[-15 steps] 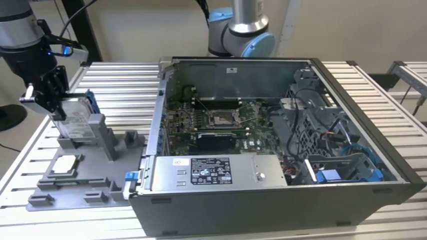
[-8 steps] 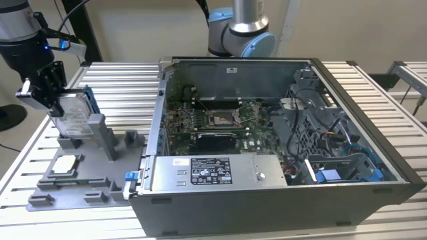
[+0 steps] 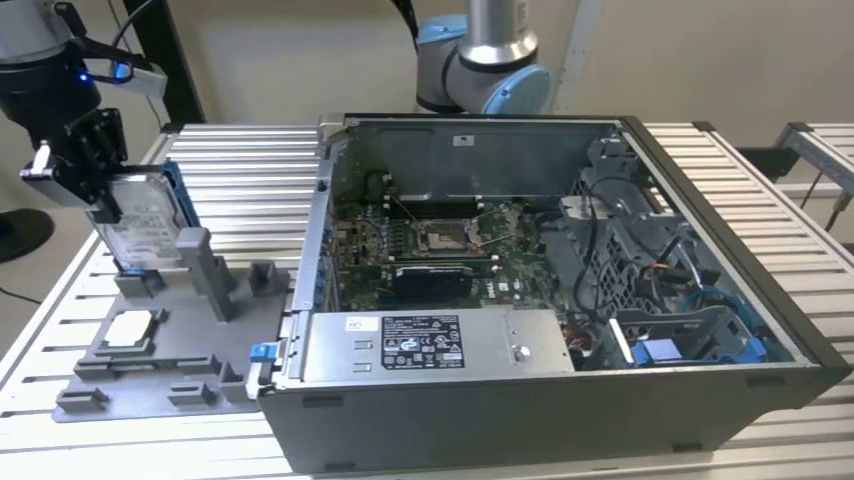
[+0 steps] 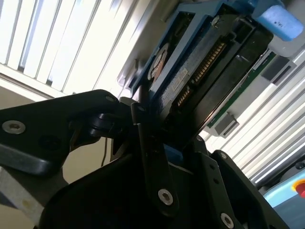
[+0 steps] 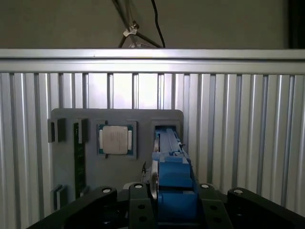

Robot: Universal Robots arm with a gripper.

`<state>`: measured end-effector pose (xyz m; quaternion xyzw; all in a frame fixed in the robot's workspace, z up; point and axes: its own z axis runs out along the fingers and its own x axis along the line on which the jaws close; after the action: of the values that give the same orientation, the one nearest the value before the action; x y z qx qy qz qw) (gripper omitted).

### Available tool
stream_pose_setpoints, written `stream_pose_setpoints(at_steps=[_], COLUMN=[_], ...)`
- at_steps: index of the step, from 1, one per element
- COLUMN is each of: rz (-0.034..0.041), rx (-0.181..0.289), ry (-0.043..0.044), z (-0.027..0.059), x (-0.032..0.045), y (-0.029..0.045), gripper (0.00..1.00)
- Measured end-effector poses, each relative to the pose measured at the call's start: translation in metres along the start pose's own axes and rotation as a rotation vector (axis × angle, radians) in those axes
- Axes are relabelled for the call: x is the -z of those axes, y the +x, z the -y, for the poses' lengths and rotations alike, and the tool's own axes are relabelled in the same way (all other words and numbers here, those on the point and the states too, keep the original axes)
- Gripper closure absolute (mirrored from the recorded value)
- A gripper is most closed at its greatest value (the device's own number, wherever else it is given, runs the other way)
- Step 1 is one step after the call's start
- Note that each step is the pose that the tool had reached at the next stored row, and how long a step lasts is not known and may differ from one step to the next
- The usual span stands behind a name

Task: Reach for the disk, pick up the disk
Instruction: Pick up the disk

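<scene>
The disk (image 3: pixel 142 222), a silver hard drive in a blue bracket, stands upright on edge at the exterior view's left. Its lower end is at the slot of the grey fixture (image 3: pixel 160 370); whether it still touches the slot I cannot tell. My gripper (image 3: pixel 114 200) is shut on the disk's upper part, with the black fingers clamped on both flat sides. In the first wrist view the disk (image 5: pixel 174 183) shows edge-on between the fingers (image 5: pixel 138 198). In the second wrist view the disk's dark circuit-board side (image 4: pixel 200 81) runs out from the fingers (image 4: pixel 152 157).
The fixture holds a small square white-topped chip (image 3: pixel 131 328) and a memory stick (image 5: pixel 78 157). An open computer case (image 3: pixel 641 400) stands at the exterior view's right, with a silver labelled box (image 3: pixel 427 343) inside its front. The slatted metal table (image 3: pixel 240 170) lies under everything.
</scene>
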<state>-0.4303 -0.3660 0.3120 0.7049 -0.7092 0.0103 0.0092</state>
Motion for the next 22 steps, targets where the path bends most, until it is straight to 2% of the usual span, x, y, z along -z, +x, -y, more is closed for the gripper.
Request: stream_pose_setpoints(at_steps=[22], rz=[0.0], rx=[0.0], ry=[-0.0001], z=[0.0001], x=[0.049], y=[0.0014], gripper=[1.0])
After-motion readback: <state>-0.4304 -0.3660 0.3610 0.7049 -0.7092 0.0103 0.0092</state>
